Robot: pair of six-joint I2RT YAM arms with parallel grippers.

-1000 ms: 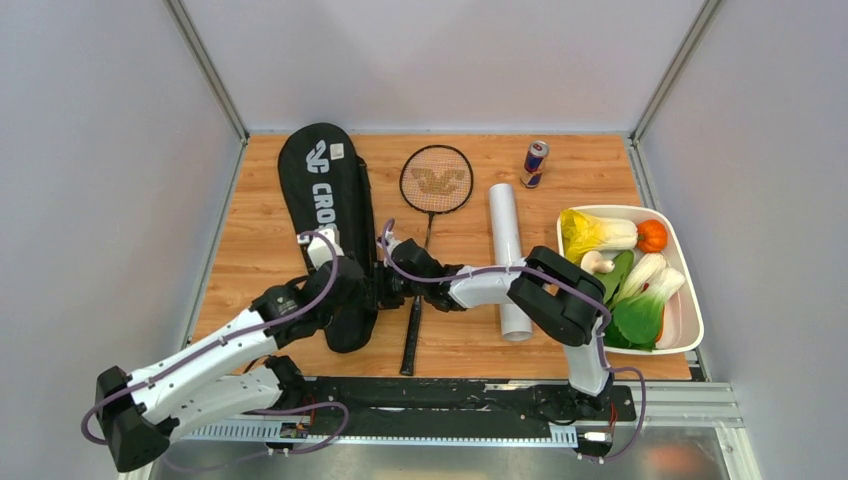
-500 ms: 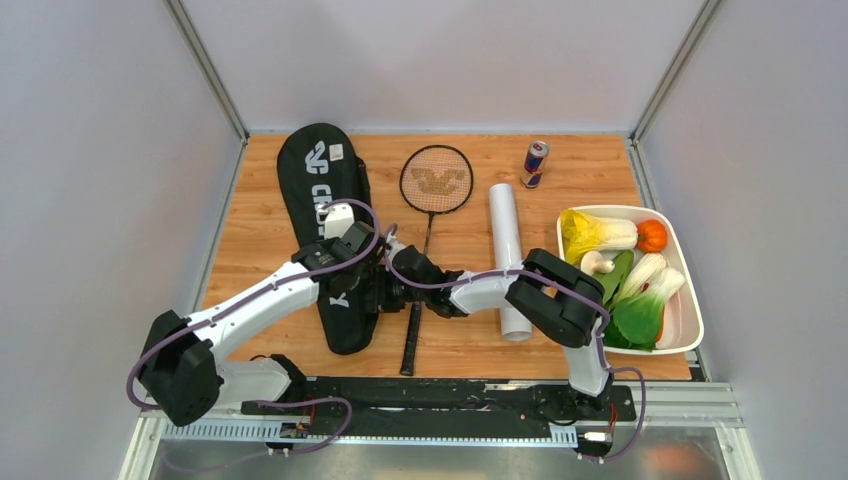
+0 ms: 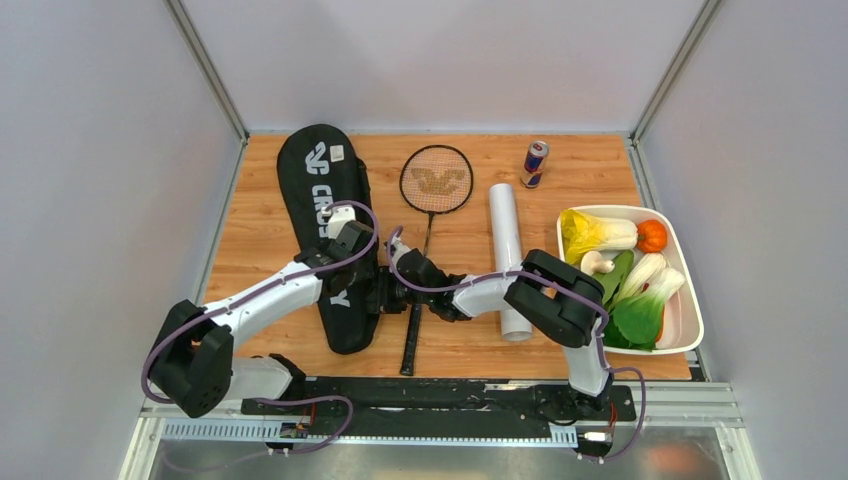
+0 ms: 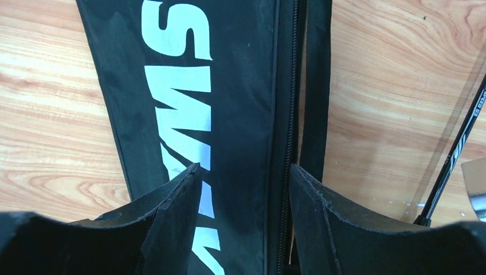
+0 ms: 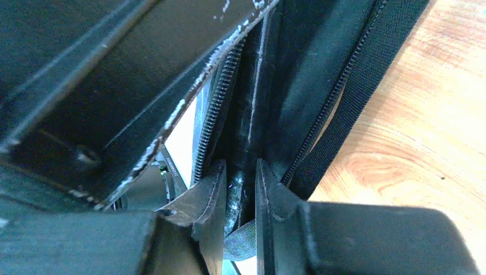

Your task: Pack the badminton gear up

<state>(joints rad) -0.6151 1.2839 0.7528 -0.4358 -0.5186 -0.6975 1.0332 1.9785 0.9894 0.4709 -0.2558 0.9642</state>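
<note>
The long black racket bag point(image 3: 325, 190) lies lengthwise at the left of the table. My left gripper point(image 3: 362, 280) is open just above its right, zipped side; in the left wrist view point(image 4: 243, 189) the jaws straddle the zipper and the white lettering of the bag point(image 4: 240, 86). My right gripper point(image 3: 388, 292) reaches in from the right and is shut on the bag's edge fabric point(image 5: 298, 69), which sits between its fingers point(image 5: 239, 183). One black racket point(image 3: 436, 180) lies right of the bag; its shaft point(image 4: 458, 154) shows. The white tube point(image 3: 505, 230) lies beside it. The second racket and shuttlecocks are out of view.
A red-and-blue drink can point(image 3: 535, 163) stands at the back. A white tray point(image 3: 620, 209) of vegetables sits at the right. The racket's handle lies just under my right forearm.
My left arm has come down lower over the bag's right side. My right gripper has stayed at the bag's edge.
</note>
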